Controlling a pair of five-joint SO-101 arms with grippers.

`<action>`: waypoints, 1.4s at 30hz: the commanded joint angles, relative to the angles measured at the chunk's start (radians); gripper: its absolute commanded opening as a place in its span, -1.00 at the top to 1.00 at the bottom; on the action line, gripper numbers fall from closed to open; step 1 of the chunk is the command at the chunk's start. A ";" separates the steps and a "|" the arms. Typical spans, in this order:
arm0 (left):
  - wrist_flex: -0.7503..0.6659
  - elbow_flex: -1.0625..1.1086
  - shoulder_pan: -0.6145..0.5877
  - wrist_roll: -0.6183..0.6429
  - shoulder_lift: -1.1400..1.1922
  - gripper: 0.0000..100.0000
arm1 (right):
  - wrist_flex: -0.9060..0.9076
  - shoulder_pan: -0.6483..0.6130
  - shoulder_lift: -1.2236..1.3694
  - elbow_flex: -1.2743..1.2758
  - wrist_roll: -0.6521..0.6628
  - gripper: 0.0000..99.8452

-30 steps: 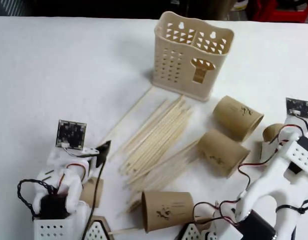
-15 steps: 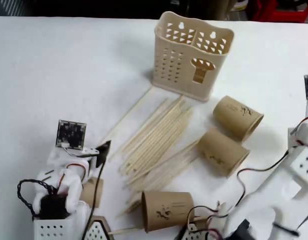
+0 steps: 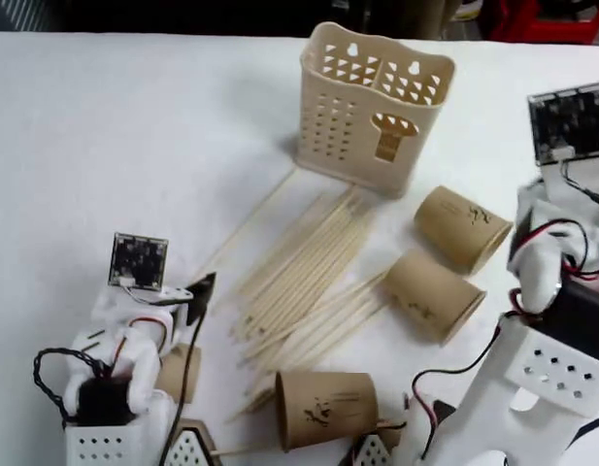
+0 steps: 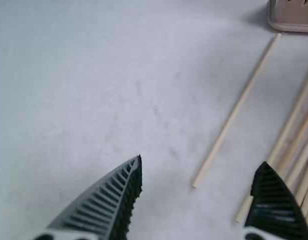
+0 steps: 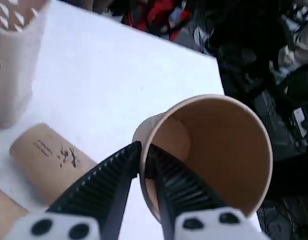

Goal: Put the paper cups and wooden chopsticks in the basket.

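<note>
A cream basket (image 3: 372, 107) stands upright at the back of the table. Wooden chopsticks (image 3: 299, 272) lie fanned out in front of it. Four paper cups lie on their sides: two right of the chopsticks, one at the front middle and one partly hidden by the left arm. My right gripper (image 5: 145, 150) is shut on the rim of another paper cup (image 5: 213, 145), held off the table. The right arm (image 3: 551, 262) stands raised at the right edge. My left gripper (image 4: 201, 162) is open and low over the table at the front left, with a single chopstick (image 4: 238, 110) just beyond its tips.
The white table (image 3: 134, 146) has free room at the left and back left. The right wrist view takes in a lying cup (image 5: 49, 155), the basket's side (image 5: 14, 50) and dark clutter (image 5: 273, 60) past the table's edge.
The right arm has swung up and toward the back with the cup that lay at the right edge. The left arm has not moved.
</note>
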 commanded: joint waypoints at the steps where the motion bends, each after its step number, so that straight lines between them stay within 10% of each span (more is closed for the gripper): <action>1: -0.025 -0.006 -0.007 -0.012 -0.010 0.31 | -0.058 -0.097 0.013 -0.109 -0.023 0.96; 19: -0.025 -0.006 -0.007 -0.012 -0.010 0.31 | -0.128 -0.435 0.456 -0.519 -0.023 0.96; 42: -0.025 -0.006 -0.007 -0.012 -0.010 0.31 | 0.097 -0.487 0.915 -0.867 -0.080 0.96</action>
